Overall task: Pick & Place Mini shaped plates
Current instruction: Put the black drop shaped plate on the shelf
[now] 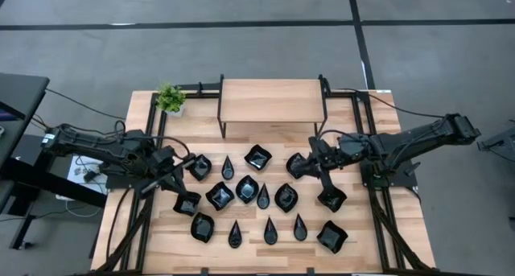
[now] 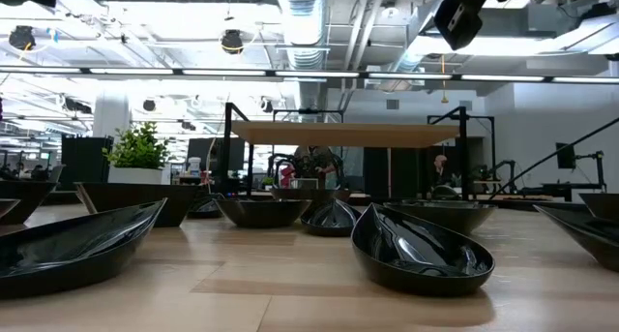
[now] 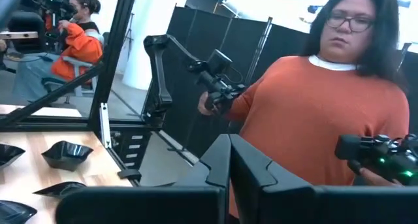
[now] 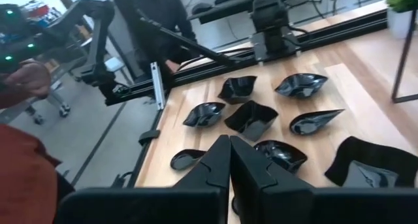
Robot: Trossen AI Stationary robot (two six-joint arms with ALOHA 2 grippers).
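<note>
Starting at the fingers: in each wrist view our two dark fingers lie pressed together, tips meeting, with nothing between them. So both the left gripper [image 3: 228, 160] and the right gripper [image 4: 230, 160] are closed and empty. From above we see the left gripper [image 1: 165, 173] at the left edge of the spread of dishes and the right gripper [image 1: 320, 165] at its right edge, both arms reaching in from the sides of the wooden table [image 1: 378, 236]. Both are raised well above the dishes.

Outward from there lie the mini shaped plates [image 1: 247, 189], glossy black and scattered loosely over the front half of the table. We count roughly sixteen: teardrop ones like the teardrop plate [image 1: 235, 234] in the front row, and squarish wavy ones like the wavy plate [image 1: 331, 236] at the front right. The level view shows them sitting flat on the wood, a teardrop plate [image 2: 421, 249] closest to that camera.

Behind them stands a small wooden shelf [image 1: 272, 100] on black legs, its top bare, and a little green potted plant [image 1: 170, 98] sits at the back left corner. People are in the room beyond the table.

We judge the work as barely begun or not begun: no plate is held, none rests on the shelf, and no sorted group shows. Where they are meant to go we cannot say. Nearly every plate appears left to move.
</note>
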